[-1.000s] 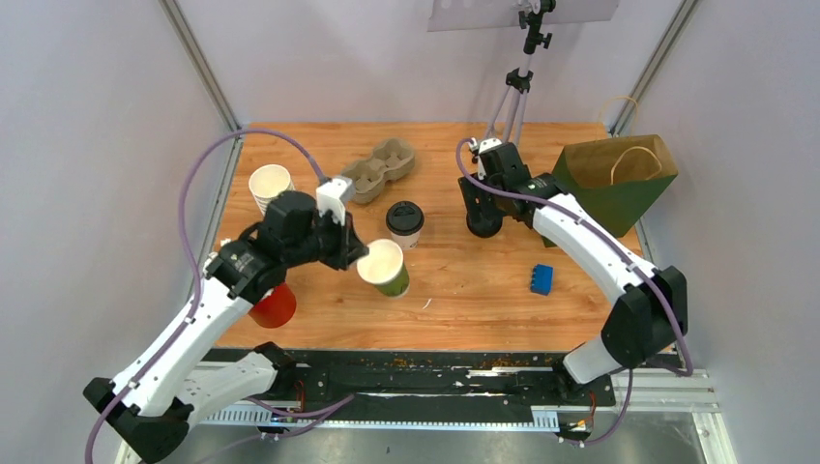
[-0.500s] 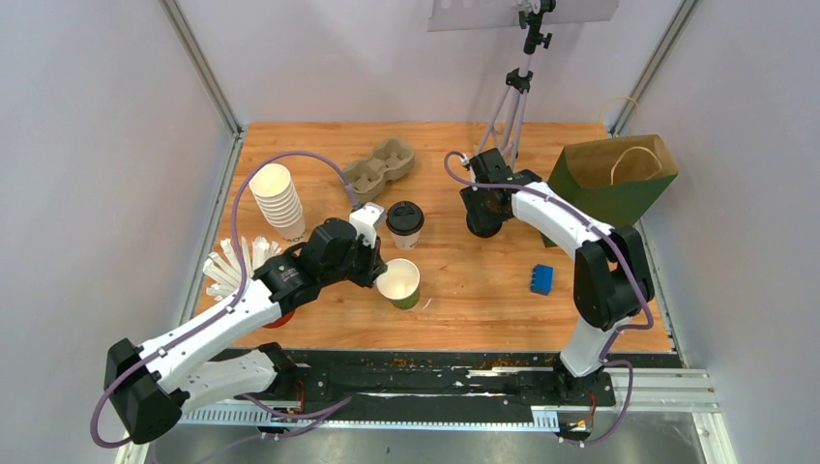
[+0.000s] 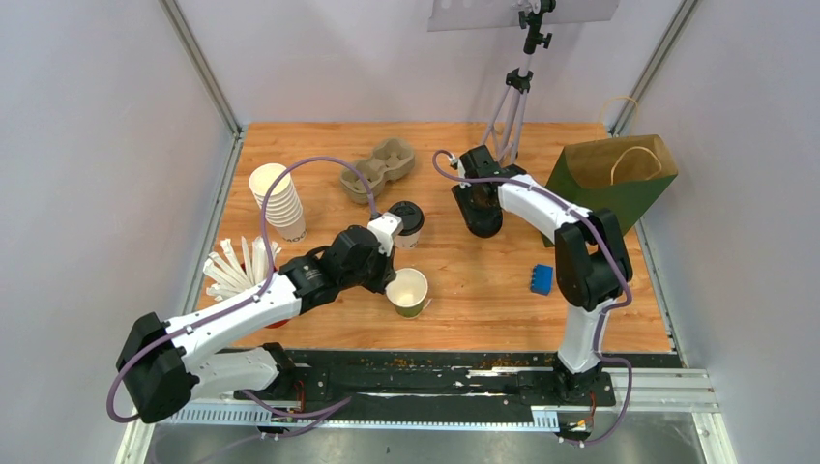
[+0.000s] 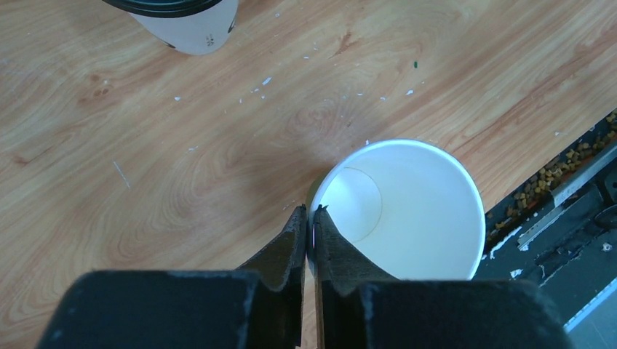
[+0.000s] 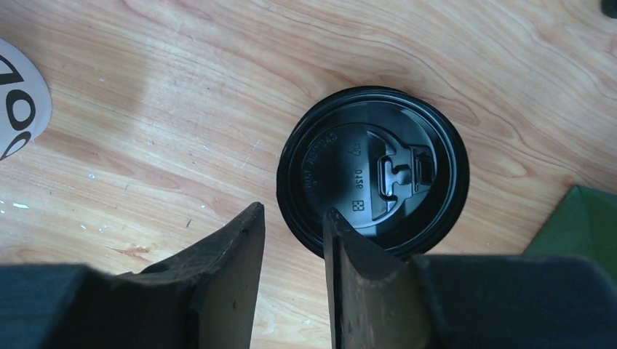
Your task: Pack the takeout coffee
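The lidless olive-green paper cup [image 3: 409, 293] stands upright near the wooden counter's [image 3: 483, 300] front, its rim pinched in the left tool's [image 4: 311, 217] narrow jaws. Just behind stands the black-lidded white paper cup [image 3: 405, 220]. Farther right, the half-open right tool [image 5: 292, 211] straddles the rim of a loose round black plastic lid [image 5: 371, 171], near a dark green paper bag [image 3: 619, 188].

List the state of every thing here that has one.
green cup, upright, lidless, empty.
left gripper, shut on the green cup's rim.
white cup, upright, lid on.
loose black lid, lying flat, off any cup.
right gripper, open, straddling the loose black lid's edge.
paper bag, open.
cup carrier, empty.
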`<state>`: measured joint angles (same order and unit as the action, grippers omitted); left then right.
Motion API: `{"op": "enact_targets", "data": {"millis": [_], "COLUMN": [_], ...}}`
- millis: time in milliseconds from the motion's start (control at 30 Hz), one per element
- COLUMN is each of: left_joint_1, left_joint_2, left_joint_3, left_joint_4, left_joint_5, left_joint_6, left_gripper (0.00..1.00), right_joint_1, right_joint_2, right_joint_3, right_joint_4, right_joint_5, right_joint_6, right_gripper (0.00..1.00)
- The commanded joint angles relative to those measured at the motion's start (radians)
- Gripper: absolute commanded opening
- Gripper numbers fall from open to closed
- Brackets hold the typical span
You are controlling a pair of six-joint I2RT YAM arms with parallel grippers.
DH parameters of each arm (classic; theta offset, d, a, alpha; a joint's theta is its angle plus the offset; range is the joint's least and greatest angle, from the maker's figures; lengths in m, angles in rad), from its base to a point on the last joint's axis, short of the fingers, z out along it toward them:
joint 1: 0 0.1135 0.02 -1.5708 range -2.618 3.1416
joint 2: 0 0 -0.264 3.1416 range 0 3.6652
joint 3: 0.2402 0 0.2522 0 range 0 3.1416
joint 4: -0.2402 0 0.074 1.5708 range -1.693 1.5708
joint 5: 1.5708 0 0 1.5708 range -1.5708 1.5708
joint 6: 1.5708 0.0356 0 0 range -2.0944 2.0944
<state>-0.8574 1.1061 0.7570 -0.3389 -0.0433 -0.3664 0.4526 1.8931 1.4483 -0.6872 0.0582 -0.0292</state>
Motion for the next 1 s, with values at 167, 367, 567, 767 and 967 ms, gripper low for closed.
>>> {"op": "enact_targets", "data": {"millis": [167, 367, 567, 767, 967], "left_joint_1": [-0.016, -0.017, -0.017, -0.016, -0.017], "left_joint_2": [-0.004, -0.033, -0.097, -0.141, -0.162], "left_joint_3": [0.003, 0.012, 0.041, 0.077, 0.097], "left_joint_4": [0.06, 0.046, 0.01, -0.03, -0.042], "left_joint_5": [-0.01, -0.006, -0.03, -0.068, -0.085], "left_joint_6": [-0.008, -0.023, -0.033, -0.037, -0.034], "left_gripper": [0.22, 0.31, 0.39, 0.46, 0.52], "right_joint_1": [-0.002, -0.002, -0.002, -0.002, -0.007], "right_joint_2": [0.054, 0.068, 0.064, 0.031, 0.005], "right_joint_3": [0.06, 0.064, 0.066, 0.068, 0.077], "right_joint_4": [0.035, 0.03, 0.024, 0.004, -0.013], "right_joint_5": [-0.042, -0.039, -0.039, -0.043, -0.043], "right_joint_6": [-0.001, 0.002, -0.001, 0.001, 0.014], "right_gripper": [0.31, 0.19, 0.03, 0.0, 0.0]}}
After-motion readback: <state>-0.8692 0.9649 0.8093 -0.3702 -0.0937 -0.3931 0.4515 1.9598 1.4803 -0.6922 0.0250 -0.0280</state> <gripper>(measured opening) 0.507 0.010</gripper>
